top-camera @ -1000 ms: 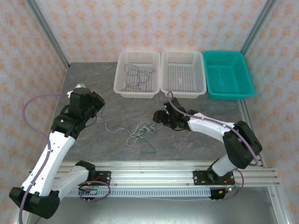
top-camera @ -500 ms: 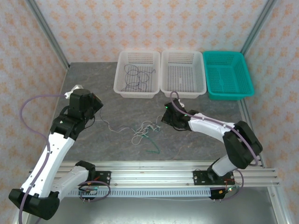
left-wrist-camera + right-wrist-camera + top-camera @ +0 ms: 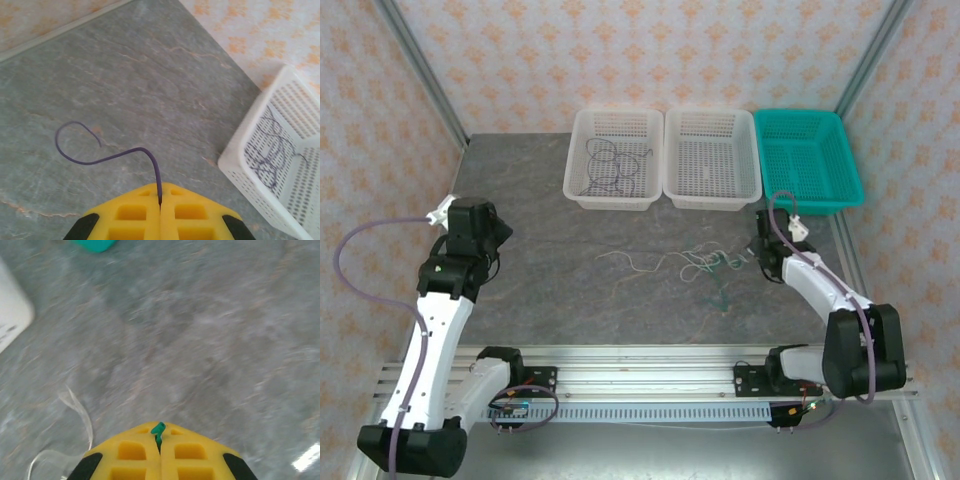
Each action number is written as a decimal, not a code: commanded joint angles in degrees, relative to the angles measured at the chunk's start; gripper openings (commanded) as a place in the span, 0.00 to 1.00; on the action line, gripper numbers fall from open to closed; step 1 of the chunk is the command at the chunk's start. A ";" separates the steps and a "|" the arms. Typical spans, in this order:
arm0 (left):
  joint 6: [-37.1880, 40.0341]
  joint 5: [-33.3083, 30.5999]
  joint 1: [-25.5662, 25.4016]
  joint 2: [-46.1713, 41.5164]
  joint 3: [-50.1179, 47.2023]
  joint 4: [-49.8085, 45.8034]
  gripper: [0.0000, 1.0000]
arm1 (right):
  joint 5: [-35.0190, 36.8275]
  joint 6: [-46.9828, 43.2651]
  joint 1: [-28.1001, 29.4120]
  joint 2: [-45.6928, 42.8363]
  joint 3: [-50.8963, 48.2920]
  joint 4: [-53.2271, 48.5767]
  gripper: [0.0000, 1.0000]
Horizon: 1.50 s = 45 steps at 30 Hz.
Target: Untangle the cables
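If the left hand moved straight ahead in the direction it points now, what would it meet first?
The left hand, shut on the purple cable, points over bare table toward the far corner. Past the cable's own loop the way looks free; the white basket lies off to the right. Depth is unclear.

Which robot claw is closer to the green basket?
The right one. The right gripper sits just by the near-left corner of the green basket, pinching the green cable. The left gripper is far away at the table's left side, pinching the purple cable.
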 commanded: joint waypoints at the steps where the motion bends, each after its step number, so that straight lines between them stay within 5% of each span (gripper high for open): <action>1: 1.80 2.08 4.59 -0.02 -0.45 0.14 0.00 | 2.12 -0.89 -3.41 -1.21 -0.73 -2.39 0.00; 10: 2.91 10.69 16.96 1.48 1.95 -0.66 0.00 | 2.08 -1.38 -7.57 -3.38 0.06 -3.92 0.00; 15: 1.58 31.32 16.95 2.98 3.07 9.25 0.00 | -13.86 -4.78 -6.79 -4.64 0.05 0.83 0.00; 18: 0.58 37.26 14.20 3.94 6.02 12.77 0.00 | -14.05 -5.15 -3.13 -4.61 1.90 -1.69 0.00; 20: 2.24 36.88 10.59 4.07 10.02 12.62 0.00 | -13.52 -6.24 -0.23 -4.62 3.19 -3.00 0.08; 24: 5.38 35.63 2.33 6.11 18.62 11.43 0.00 | -13.77 -9.32 4.82 -4.65 6.99 -5.98 0.53; 30: 9.57 34.40 -7.81 10.37 26.94 9.26 0.00 | -9.10 -16.64 17.77 -10.28 12.03 -3.83 0.80; 37: 10.32 31.37 -13.17 13.47 34.20 10.93 0.00 | -11.29 -25.43 31.92 -2.90 16.66 0.66 0.82; 45: 10.92 28.53 -13.52 17.71 44.66 9.68 0.00 | -5.48 -16.96 34.01 13.44 13.46 8.42 0.76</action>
